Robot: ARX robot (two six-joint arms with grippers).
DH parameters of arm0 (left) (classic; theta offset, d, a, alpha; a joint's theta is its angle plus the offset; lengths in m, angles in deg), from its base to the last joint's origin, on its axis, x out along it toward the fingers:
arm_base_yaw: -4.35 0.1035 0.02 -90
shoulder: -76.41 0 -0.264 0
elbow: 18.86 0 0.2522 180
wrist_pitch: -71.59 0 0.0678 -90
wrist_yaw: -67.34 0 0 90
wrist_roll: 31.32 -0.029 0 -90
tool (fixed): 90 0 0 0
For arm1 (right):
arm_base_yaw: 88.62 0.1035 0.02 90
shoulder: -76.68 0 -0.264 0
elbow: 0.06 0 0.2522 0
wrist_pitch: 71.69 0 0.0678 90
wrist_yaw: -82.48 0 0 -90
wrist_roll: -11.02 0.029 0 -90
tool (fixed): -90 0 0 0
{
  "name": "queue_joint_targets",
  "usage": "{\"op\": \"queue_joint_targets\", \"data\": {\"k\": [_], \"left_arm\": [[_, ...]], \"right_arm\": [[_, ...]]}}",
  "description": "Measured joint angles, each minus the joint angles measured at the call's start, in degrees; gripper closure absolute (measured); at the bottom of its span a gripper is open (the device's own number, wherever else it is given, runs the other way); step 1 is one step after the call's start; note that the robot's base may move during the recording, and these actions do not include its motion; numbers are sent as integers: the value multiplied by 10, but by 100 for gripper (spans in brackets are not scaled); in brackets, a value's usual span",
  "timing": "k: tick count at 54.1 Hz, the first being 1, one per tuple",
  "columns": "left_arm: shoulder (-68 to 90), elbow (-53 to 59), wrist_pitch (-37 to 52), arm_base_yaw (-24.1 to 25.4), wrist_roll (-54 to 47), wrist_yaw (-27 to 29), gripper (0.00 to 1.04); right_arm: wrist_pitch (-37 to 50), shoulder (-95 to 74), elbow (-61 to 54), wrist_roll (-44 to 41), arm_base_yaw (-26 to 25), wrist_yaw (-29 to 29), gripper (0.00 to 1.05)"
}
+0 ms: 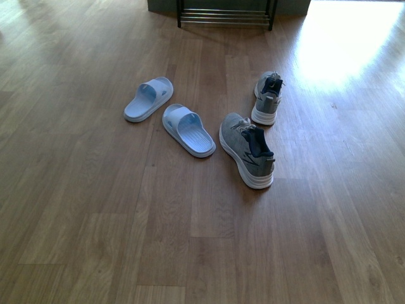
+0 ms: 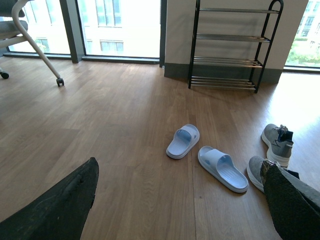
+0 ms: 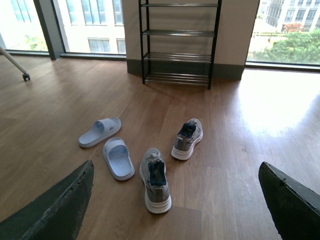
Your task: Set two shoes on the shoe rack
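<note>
Dark fingers point(image 2: 55, 210) of the left hand point(image 2: 178, 172) frame the left wrist view. They are set wide apart with nothing between them. The right hand point(image 3: 176, 169) is spread just as wide and also holds nothing. Neither hand shows in the front view.

All four shoes lie on the floor point(image 1: 95, 221). In the front view the near sneaker point(image 1: 248, 150), grey knit with a white sole and dark lining, is right of centre. The far sneaker point(image 1: 268, 98) is above it, near but not touching. The near slide point(image 1: 188, 130), pale blue rubber, lies just beside the near sneaker on its left, and the far slide point(image 1: 149, 99) is up and left of that one. The shoe rack point(image 1: 226, 16) stands at the top centre of the frame, well apart from every shoe.

I judge the task to be at its first step, because no shoe is picked up yet. The next move calls for one hand to come down over a shoe, perhaps at a slide's strap or a sneaker's collar. It must close there and then carry the shoe far forward to a shelf.

The floor is smooth brown wood planks, with a bright patch of sunlight point(image 1: 348, 44) at the upper right. Behind the rack a pale wall point(image 3: 235, 30) stands between large windows point(image 2: 120, 25), and an office chair point(image 2: 10, 30) is off to one side.
</note>
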Motion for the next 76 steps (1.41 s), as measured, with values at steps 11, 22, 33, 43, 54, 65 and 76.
{"op": "queue_joint_targets", "data": {"k": [11, 22, 33, 43, 54, 65, 76], "left_arm": [[0, 0, 0, 0, 0, 0, 9], [0, 0, 0, 0, 0, 0, 9], [0, 0, 0, 0, 0, 0, 9], [0, 0, 0, 0, 0, 0, 9], [0, 0, 0, 0, 0, 0, 9], [0, 0, 0, 0, 0, 0, 9], [0, 0, 0, 0, 0, 0, 9]], "right_arm": [[0, 0, 0, 0, 0, 0, 9], [0, 0, 0, 0, 0, 0, 9], [0, 0, 0, 0, 0, 0, 9], [0, 0, 0, 0, 0, 0, 9], [0, 0, 0, 0, 0, 0, 9], [0, 0, 0, 0, 0, 0, 9], [0, 0, 0, 0, 0, 0, 9]]}}
